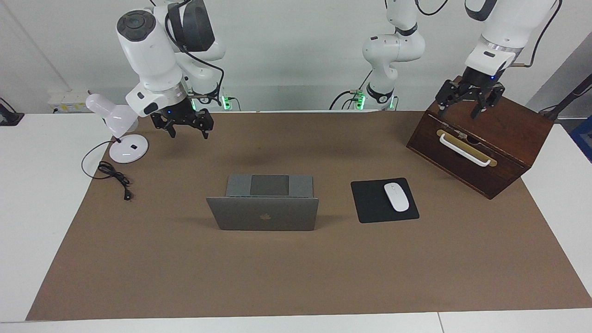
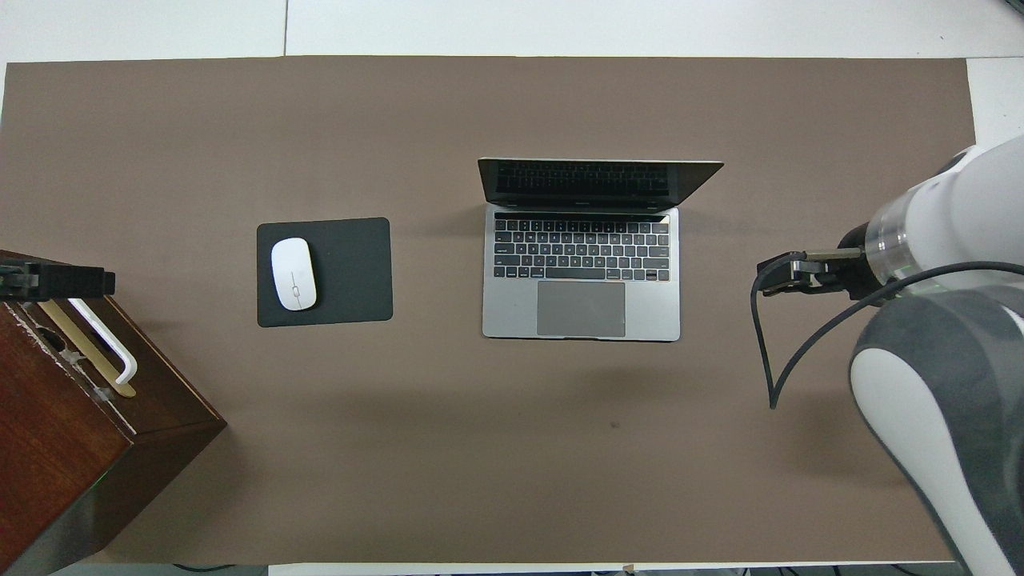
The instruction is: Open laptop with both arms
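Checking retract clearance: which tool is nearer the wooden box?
Left. The left tool is up over the wooden box; the right tool is up over the mat beside the lamp.

Overhead view: wooden box (image 2: 72, 424) cut off at the frame's bottom corner, left gripper (image 2: 60, 282) clipped by the side edge. Facing view: laptop (image 1: 263, 213) lid hides screen + keys.
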Motion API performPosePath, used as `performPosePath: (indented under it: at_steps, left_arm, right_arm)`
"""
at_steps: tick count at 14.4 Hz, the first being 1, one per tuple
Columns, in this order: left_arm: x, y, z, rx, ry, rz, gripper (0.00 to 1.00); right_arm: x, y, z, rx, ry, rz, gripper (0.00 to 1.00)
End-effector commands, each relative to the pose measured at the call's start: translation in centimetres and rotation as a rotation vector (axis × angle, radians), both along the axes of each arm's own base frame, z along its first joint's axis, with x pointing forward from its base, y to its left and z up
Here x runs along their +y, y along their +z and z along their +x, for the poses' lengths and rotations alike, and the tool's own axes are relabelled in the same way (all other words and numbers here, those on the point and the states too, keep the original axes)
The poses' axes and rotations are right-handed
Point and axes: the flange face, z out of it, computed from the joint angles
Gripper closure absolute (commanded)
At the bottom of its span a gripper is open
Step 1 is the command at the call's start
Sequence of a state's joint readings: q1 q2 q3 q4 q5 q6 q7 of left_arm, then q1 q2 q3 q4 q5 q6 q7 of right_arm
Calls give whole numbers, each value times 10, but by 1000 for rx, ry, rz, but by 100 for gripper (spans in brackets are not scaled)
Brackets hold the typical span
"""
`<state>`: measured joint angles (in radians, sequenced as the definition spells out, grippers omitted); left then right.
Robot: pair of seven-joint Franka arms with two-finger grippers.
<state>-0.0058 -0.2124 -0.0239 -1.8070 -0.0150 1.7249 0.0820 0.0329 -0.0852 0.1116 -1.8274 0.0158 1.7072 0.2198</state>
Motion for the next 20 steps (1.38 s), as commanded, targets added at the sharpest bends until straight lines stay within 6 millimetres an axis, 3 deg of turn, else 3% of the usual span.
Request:
performPosePath:
  at_steps: [1, 3, 6, 9, 16, 20]
  left_arm:
    - [4, 17, 16, 30, 13, 53, 0]
    - [2, 22, 17, 59, 8, 64, 0]
    - [2, 11, 13, 114, 9, 57, 0]
    - [0, -1, 12, 144, 8, 37, 0]
    - [-1, -1, 12, 145, 9, -8, 0]
    - [-1, -4, 12, 143, 11, -16, 0]
  right_arm:
    - [-24, 32, 4, -19, 13, 11, 0]
    - [-40, 43, 9, -15, -12, 14, 0]
    - [-75, 64, 17, -11, -18, 18, 0]
    - [-77, 62, 19, -22, -28, 22, 0]
    - [-70, 61, 23, -54, -23, 27, 0]
    - [-70, 49, 39, -57, -22, 28, 0]
